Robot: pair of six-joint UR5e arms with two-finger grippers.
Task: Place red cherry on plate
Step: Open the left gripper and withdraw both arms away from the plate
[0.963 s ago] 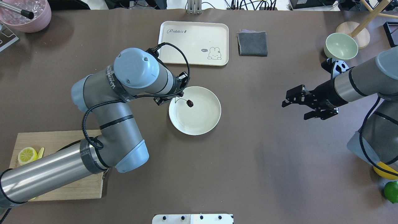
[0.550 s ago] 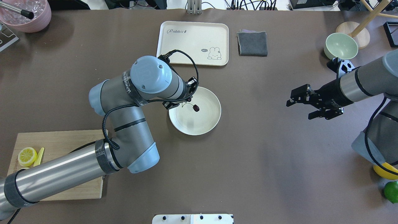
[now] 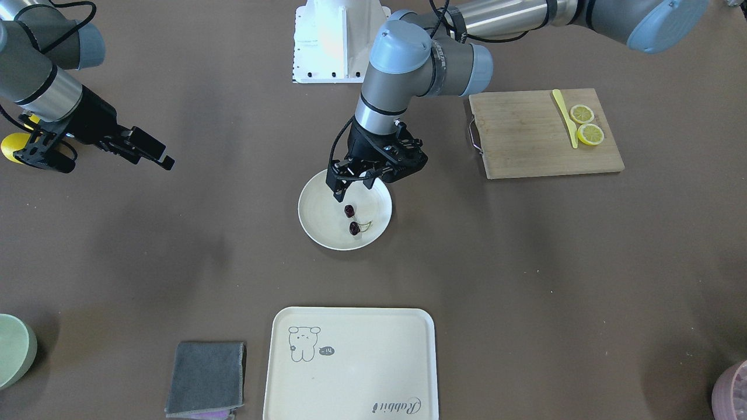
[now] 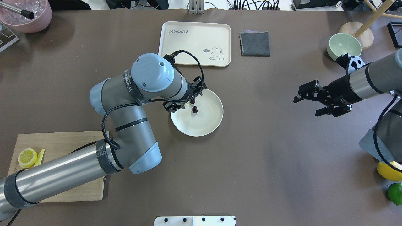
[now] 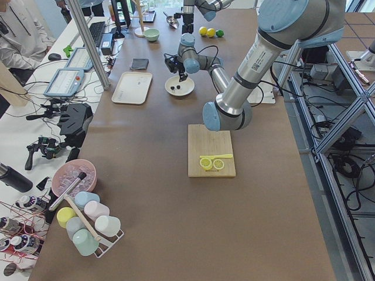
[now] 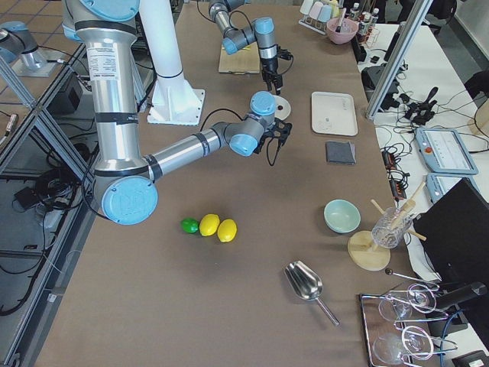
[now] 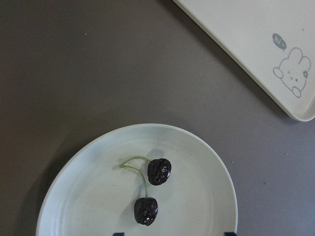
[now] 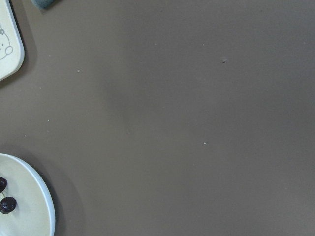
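1. The left gripper (image 3: 353, 189) is hovering right over the left edge of the plate (image 4: 213, 121), jaws spread wide and holding nothing. A second ago the red cherry (image 7: 159, 171) was dangling from it by the stem. Now both cherries are lying in the left part of the plate, the stem curling between them.
2. So I'm reading the drop as done. What's probably left is the arm lifting away without clipping the fruit.
3. The right gripper (image 4: 307, 104) is idling well off to the right, jaws open and empty, and it's been drifting a bit further right.
4. Everything's sitting on a flat, matte brown table (image 4: 267, 157). The rabbit tray (image 4: 194, 40) is lying just beyond the plate with a grey cloth (image 4: 255, 44) to its right, a green bowl (image 4: 344, 46) is sitting far right, and a cutting board (image 4: 56, 141) with lemon slices (image 3: 590, 134) is sitting near left.
5. Room-wise, benches with tablets and cables are running along the far side, and a person (image 5: 17, 35) is standing there.
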